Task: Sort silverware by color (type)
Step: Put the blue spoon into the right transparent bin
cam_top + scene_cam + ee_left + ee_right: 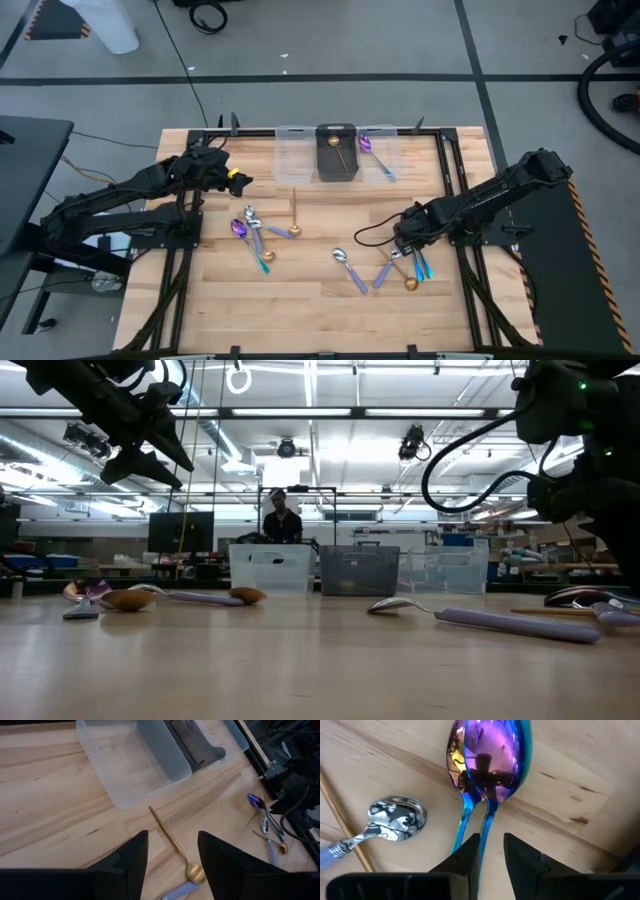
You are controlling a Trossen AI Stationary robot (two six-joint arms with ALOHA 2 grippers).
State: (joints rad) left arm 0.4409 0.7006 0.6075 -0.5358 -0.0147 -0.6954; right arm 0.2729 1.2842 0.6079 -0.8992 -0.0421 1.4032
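The right claw (491,851) is hovering low near the table's right edge, its fingers narrowly parted around the handles of two rainbow spoons (489,760) whose long axis is running straight ahead; the left claw (172,855) is waiting spread

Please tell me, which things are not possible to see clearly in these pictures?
- Right hand: the right wrist view shows two stacked rainbow spoons; its fingers hide their handles, so a grip is unclear.
- Dark bin: low view, the contents are hidden.
- Person: low view, far behind the bins, lower body hidden.
- Left hand: open left of the gold spoon.
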